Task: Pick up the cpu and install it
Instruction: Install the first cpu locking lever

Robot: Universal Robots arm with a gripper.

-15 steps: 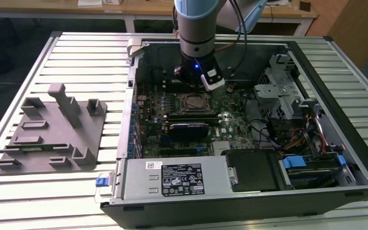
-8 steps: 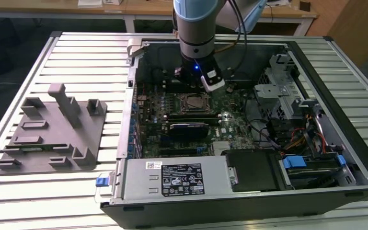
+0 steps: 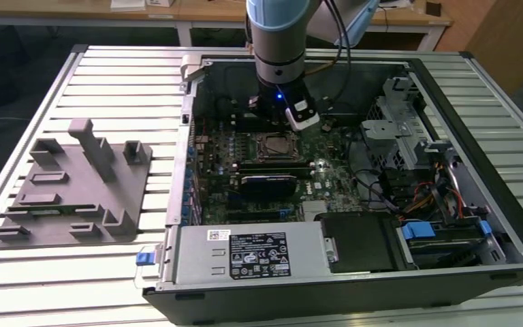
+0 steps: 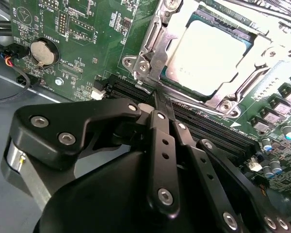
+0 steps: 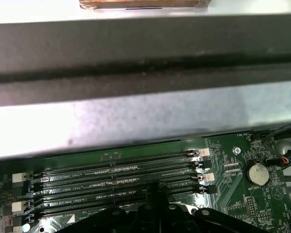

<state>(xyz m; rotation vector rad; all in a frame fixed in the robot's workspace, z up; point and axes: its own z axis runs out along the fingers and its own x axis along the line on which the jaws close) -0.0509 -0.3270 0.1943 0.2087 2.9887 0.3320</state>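
**Item:** cpu (image 4: 211, 53). Silvery square seated in the socket on the board (image 4: 87, 29), with the socket frame (image 4: 150, 43) lying over its rim. Whether the frame is latched cannot be told.

**Carrier:** open case (image 3: 334, 293) lying on the slatted table (image 3: 107, 82), toward the table edge at the exterior view's right. A grey fixture (image 3: 71, 191) sits near the opposite edge.

**Tool:** tool (image 4: 155, 97) on the arm (image 3: 280, 41), lowered inside the case. Its fingers are pressed together with nothing between them. In the second wrist view the tips stand just beside a corner of the socket frame and over the memory slots (image 4: 208, 126). Contact with the frame cannot be confirmed.

**Also present:** coin cell (image 4: 42, 52), well apart from the socket.

**Step, as judged:** picking up and placing look done. The work in hand appears to be securing the socket around the chip.

**Requirement, as judged:** any further motion here calls for a small, light, well-aimed push on the metal frame only. The chip top and the slot clips beside the tips should be avoided.
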